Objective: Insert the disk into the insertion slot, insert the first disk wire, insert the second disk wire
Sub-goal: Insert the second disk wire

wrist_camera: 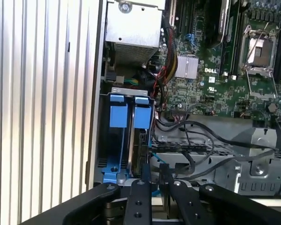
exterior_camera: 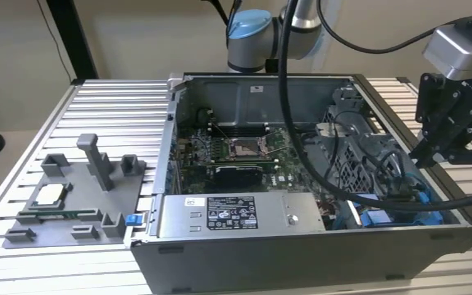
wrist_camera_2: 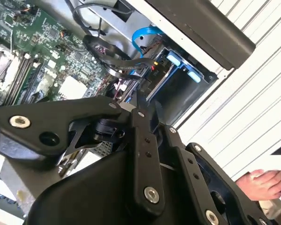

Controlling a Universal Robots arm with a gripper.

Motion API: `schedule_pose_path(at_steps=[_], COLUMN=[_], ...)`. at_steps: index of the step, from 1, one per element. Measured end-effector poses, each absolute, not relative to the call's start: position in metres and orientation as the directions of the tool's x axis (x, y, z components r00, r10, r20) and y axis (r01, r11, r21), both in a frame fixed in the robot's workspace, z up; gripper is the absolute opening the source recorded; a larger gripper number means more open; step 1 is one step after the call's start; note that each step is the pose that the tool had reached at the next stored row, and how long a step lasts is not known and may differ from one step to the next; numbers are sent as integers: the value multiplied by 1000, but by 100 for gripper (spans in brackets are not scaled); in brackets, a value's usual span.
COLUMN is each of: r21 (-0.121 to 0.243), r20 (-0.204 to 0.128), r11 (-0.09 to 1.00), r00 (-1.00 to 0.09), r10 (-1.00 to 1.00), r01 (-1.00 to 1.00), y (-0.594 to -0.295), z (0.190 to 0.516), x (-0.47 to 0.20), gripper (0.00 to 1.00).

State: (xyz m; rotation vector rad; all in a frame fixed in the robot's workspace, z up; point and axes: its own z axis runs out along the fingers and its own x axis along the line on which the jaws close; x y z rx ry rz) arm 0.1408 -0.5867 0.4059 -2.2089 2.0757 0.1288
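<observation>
In the first wrist view the insertion slot [wrist_camera: 106, 140] has two blue tabs at its mouth. The disk [wrist_camera: 139, 140] sits edge-on in the bay under one tab, in its blue carrier. My gripper [wrist_camera: 155, 171] hovers at the disk's far end, next to a thin blue wire [wrist_camera: 153, 155] and black wires. In the second wrist view the gripper [wrist_camera_2: 131, 107] has its fingertips close to the slot [wrist_camera_2: 178, 86], with a blue wire [wrist_camera_2: 145, 33] looping beyond. In the exterior view the gripper [exterior_camera: 423, 161] hangs over the case's right side, above the blue carrier [exterior_camera: 383, 216].
The open dark grey case [exterior_camera: 302, 252] holds a motherboard [exterior_camera: 236, 153] and a grey labelled power-supply box [exterior_camera: 236, 212]. A grey fixture tray [exterior_camera: 64, 196] with small parts lies at the exterior view's left. A person's hand [wrist_camera_2: 264, 180] rests beside the case.
</observation>
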Motion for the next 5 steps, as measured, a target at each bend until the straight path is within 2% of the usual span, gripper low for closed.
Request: schedule_pose_path(at_steps=[5], r21=[-20], r20=[-135], r11=[-61], r00=[63], r10=[-989], r01=[-998], y=[-587], z=[406], x=[141], gripper=[100])
